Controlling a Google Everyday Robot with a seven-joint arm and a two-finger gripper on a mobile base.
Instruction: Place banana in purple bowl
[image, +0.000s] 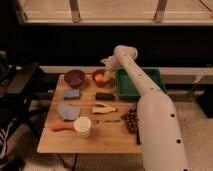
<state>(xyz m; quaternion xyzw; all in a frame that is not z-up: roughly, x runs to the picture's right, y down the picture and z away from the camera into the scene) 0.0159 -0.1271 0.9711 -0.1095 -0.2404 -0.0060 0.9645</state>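
The banana (103, 108) is a pale yellow forked piece lying on the wooden table (105, 137) near its middle. The purple bowl (74, 77) stands at the table's back left, dark maroon and round. My gripper (107, 75) is at the end of the white arm, over the orange-red bowl (100, 77), just right of the purple bowl and well behind the banana. It holds nothing that I can see.
A green bin (137, 82) stands at the back right. A blue-grey sponge (71, 94), a dark block (104, 96), a grey cloth (67, 111), a white cup (82, 126), an orange-red utensil (62, 127) and grapes (131, 120) lie around the banana.
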